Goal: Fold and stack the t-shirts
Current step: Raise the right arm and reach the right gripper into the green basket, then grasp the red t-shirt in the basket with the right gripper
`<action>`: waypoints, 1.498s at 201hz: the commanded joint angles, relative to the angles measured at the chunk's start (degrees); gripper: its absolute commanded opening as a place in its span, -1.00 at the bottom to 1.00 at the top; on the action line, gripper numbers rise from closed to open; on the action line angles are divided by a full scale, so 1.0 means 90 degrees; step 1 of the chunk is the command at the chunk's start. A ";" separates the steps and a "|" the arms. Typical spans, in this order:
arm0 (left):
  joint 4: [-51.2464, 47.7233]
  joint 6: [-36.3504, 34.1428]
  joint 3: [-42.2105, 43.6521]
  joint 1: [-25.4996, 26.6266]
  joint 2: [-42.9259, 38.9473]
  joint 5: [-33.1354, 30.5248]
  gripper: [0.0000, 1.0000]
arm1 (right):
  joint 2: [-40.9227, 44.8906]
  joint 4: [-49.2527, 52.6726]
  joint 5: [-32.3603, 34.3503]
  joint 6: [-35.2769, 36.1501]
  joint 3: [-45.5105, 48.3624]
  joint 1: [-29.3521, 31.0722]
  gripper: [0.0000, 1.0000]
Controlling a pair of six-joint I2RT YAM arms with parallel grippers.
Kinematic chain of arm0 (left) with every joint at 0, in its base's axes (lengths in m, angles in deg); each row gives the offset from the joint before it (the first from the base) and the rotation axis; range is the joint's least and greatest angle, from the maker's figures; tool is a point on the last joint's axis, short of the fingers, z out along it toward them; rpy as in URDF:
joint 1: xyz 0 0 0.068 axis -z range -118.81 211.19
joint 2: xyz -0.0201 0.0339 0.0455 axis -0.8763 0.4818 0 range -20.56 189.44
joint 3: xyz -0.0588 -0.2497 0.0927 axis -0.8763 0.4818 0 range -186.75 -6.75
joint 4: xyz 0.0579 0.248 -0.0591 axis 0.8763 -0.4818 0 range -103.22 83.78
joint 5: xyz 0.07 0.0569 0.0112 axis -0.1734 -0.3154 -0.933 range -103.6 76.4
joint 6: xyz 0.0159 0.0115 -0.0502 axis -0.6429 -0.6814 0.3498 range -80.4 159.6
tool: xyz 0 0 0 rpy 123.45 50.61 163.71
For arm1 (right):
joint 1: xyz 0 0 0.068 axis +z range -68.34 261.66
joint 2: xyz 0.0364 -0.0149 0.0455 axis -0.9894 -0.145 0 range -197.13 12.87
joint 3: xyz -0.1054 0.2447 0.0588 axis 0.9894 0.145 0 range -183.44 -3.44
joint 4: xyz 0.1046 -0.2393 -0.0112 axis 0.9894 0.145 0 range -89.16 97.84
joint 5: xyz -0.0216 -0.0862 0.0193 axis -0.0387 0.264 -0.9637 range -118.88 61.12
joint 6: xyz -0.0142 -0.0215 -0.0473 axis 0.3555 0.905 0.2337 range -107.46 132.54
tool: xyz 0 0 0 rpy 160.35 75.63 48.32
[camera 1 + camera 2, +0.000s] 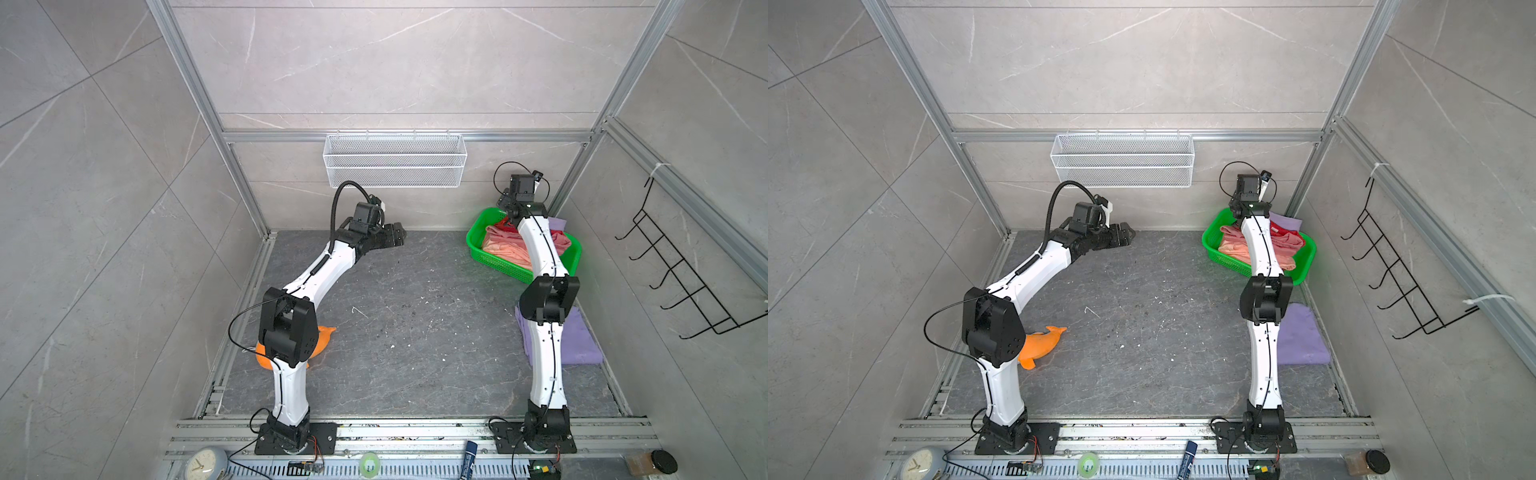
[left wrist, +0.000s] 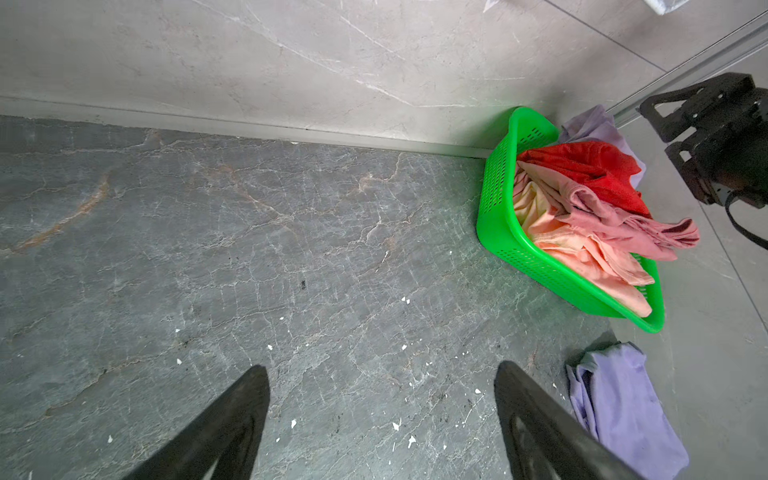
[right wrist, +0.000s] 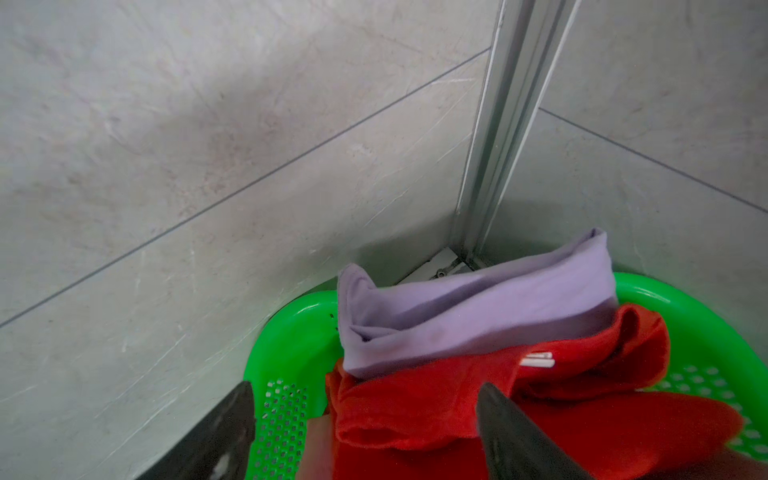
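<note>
Room for moving: we see the table (image 1: pixel 415 324) mid slab open from 6 to 12 o'clock in both top views, betw. the two arms.

The left gripper (image 2: pixel 382 365) hangs near the back edge at approx 11 o'clock, fingers spread wide over bare slab.

The right gripper (image 3: pixel 365 384) is over the green basket (image 2: pixel 494 195), tucked in the back corner at 2 o'clock. Its fingers are wide apart just above the red shirt (image 3: pixel 415 403); we see no grip on the cloth.

In the basket w/ it:
- The lavender shirt (image 3: pixel 478 316) is draped over the far rim toward the corner post.
- The rose shirt (image 2: pixel 615 220) spills over the rim on the side-wall side.
- The peach shirt (image 2: pixel 582 257) lies lowest.

A second lavender shirt (image 1: pixel 582 340) lies flat at 4 o'clock, just beside the right edge and partly under the right arm. The orange toy (image 1: pixel 1040 345) sits at 8 o'clock near the left edge, half hidden by the left elbow.
</note>
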 commanded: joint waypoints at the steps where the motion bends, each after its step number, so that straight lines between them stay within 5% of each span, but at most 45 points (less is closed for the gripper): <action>1: -0.0065 -0.0113 -0.0301 0.0043 0.0035 -0.0238 0.74 | -0.0796 0.1508 0.0261 0.0001 -0.1220 -0.0003 0.66; 54: -0.0199 -0.0089 -0.0430 0.0046 0.0141 -0.0300 0.74 | -0.0349 0.0985 0.0533 -0.0250 0.0469 0.0000 0.58; 78: -0.0231 -0.0084 -0.0479 0.0043 0.0163 -0.0358 0.74 | -0.0463 0.1159 0.0716 -0.0407 0.0459 -0.0003 0.43; 88: -0.0212 -0.0073 -0.0489 0.0043 0.0163 -0.0361 0.74 | -0.0596 0.1318 0.0704 -0.0397 0.0233 -0.0001 0.24; 108: -0.0217 -0.0094 -0.0500 0.0053 0.0153 -0.0368 0.74 | -0.0806 0.1700 0.0681 -0.0425 -0.0348 0.0003 -0.58; 141: -0.0202 -0.0152 -0.0494 0.0056 0.0116 -0.0330 0.74 | -0.0424 0.1793 0.0952 -0.0464 -0.0470 -0.0001 -0.92; 228: 0.0164 -0.0469 -0.0232 0.0054 -0.0090 0.0192 0.74 | 0.1746 0.2149 0.0862 -0.1093 0.0479 0.0159 -1.00; 301: 0.0374 -0.0624 -0.0093 -0.0029 -0.0251 0.0789 0.75 | 0.3795 0.1466 0.0673 -0.0804 0.2270 0.1557 -1.00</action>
